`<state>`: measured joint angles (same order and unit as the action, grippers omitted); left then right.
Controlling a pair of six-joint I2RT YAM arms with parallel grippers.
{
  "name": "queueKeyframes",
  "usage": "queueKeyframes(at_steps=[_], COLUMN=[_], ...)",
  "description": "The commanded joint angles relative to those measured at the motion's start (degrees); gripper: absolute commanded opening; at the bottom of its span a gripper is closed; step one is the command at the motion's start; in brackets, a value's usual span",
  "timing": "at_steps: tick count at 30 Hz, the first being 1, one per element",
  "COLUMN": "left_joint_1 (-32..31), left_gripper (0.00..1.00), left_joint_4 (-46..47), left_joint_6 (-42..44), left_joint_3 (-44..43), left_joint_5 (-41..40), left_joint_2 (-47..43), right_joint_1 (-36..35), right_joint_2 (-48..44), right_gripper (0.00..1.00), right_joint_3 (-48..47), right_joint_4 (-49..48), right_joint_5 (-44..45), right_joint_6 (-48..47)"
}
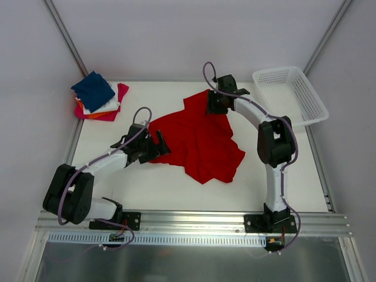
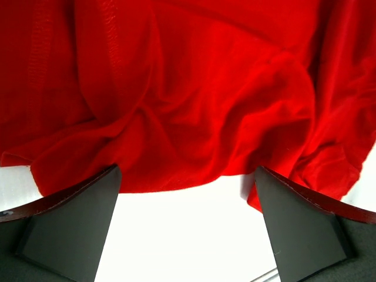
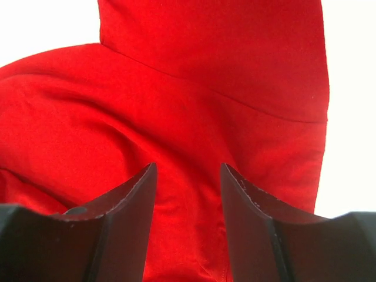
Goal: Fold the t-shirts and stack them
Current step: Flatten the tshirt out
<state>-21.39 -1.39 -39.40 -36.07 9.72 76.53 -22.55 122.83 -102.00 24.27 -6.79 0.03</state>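
A large red t-shirt (image 1: 202, 141) lies crumpled and spread in the middle of the white table (image 1: 176, 188). My left gripper (image 1: 161, 143) sits low at the shirt's left edge, jaws wide open. In the left wrist view the red hem (image 2: 176, 117) lies just beyond that gripper (image 2: 187, 176), with bare table between the fingers. My right gripper (image 1: 212, 104) is at the shirt's far edge. Its jaws (image 3: 188, 167) stand partly open over red cloth (image 3: 211, 76), which shows in the gap. A stack of folded t-shirts (image 1: 97, 97), navy on top of white, orange and magenta, lies at the back left.
A white mesh basket (image 1: 291, 94) stands at the back right, partly over the table's edge. Grey walls close in on the left, the back and the right. A metal rail (image 1: 194, 220) runs along the near edge by the arm bases.
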Motion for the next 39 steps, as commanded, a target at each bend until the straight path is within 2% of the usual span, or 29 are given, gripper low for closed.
queueKeyframes(at_steps=[1, 10, 16, 21, 25, 32, 39], left_joint_1=[-1.0, -2.5, -5.1, -9.4, -13.1, -15.1, -16.0], left_gripper=[0.99, 0.99, 0.99, 0.99, 0.99, 0.99, 0.99], left_joint_4=[2.6, 2.4, 0.2, -4.5, -10.9, -21.6, -29.8], left_joint_6=[0.8, 0.8, -1.5, -6.1, -9.5, -13.6, -15.1], left_joint_3=[0.3, -0.4, 3.5, 9.3, 12.9, 17.4, 17.2], left_joint_5=[-2.1, -4.0, -6.3, -9.3, -11.5, -12.8, -13.0], left_joint_2=[1.9, 8.3, 5.7, -3.5, -11.7, -28.5, -35.7], right_joint_1=[0.9, 2.1, 3.3, 4.2, 4.5, 4.8, 5.8], right_joint_2=[-0.1, 1.3, 3.1, 8.2, 12.6, 16.6, 20.1], right_gripper=[0.5, 0.53, 0.54, 0.54, 0.55, 0.56, 0.61], right_joint_3=[-3.0, -5.4, -8.2, -17.2, -21.0, -22.8, -24.0], right_joint_4=[0.7, 1.5, 2.5, 6.2, 7.5, 7.4, 6.8], right_joint_5=[-3.1, -5.8, -7.6, -9.2, -10.3, -12.0, -13.7], right_joint_6=[0.5, 0.5, 0.5, 0.5, 0.4, 1.3, 2.2])
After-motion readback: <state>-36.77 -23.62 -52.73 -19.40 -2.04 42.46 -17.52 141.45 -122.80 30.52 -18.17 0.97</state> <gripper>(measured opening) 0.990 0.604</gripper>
